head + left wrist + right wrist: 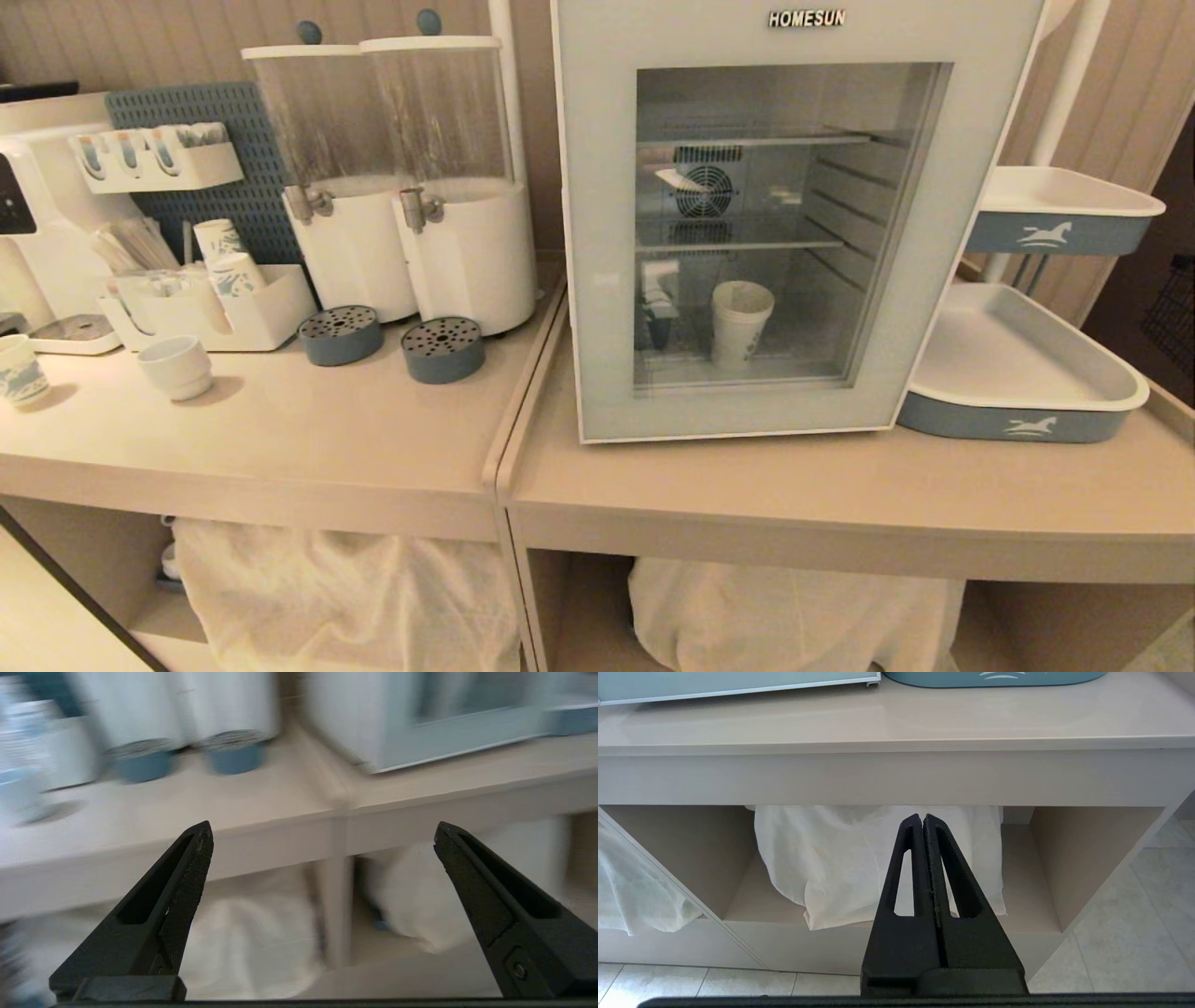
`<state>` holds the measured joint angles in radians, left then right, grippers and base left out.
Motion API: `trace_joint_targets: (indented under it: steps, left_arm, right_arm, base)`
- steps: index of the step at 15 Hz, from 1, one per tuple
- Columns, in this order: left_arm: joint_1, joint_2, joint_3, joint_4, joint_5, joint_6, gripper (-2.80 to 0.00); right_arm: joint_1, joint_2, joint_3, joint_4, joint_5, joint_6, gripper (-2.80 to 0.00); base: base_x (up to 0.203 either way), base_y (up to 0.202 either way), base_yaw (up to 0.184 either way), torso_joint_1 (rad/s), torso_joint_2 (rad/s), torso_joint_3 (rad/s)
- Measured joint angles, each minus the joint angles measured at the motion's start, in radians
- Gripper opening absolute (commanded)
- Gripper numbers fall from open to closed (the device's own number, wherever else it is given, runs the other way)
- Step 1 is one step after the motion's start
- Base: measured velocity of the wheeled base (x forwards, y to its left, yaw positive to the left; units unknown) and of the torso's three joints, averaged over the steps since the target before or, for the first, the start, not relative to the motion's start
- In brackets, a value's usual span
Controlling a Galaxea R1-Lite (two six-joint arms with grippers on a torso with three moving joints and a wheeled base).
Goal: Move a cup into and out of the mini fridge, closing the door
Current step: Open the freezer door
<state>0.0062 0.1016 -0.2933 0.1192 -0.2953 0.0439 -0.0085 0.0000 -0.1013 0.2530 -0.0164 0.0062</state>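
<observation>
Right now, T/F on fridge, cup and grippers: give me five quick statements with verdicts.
1. The door of the fridge is shut. True.
2. The cup stands on the counter beside the fridge. False: it stands inside, on the fridge floor, seen through the glass.
3. The left gripper is open and empty. True.
4. The right gripper holds the cup. False: it is shut on nothing, low in front of the counter.
5. Both arms show in the head view. False: neither does.
</observation>
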Motion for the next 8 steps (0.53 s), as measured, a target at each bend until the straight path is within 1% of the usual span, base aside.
trace_joint_targets:
  steps: [1,3,4,6,8]
  left_arm:
    - [-0.005,0.032,-0.033,0.004,-0.043,-0.018,0.00]
    - [-0.054,0.133,-0.113,0.002,-0.094,-0.065,0.00]
    - [-0.101,0.191,-0.157,0.000,-0.102,-0.087,0.00]
    - [-0.219,0.321,-0.277,-0.005,-0.113,-0.125,0.00]
    - [-0.275,0.422,-0.362,-0.022,-0.110,-0.133,0.00]
  right_arm:
    - [0.000,0.000,0.000,0.000,0.000,0.000,-2.80]
    - [0.000,0.000,0.000,0.000,0.000,0.001,-2.80]
    - [0.000,0.000,0.000,0.000,0.000,0.001,-2.80]
    - [0.000,0.000,0.000,0.000,0.000,0.001,-2.80]
    - [0.000,0.000,0.000,0.000,-0.001,0.000,-2.80]
  base:
    - [0.000,0.000,0.000,0.000,0.00,0.000]
    - [0.000,0.000,0.000,0.000,0.00,0.000]
    - [0.000,0.000,0.000,0.000,0.00,0.000]
    - [0.000,0.000,0.000,0.000,0.00,0.000]
    - [0.000,0.000,0.000,0.000,0.00,0.000]
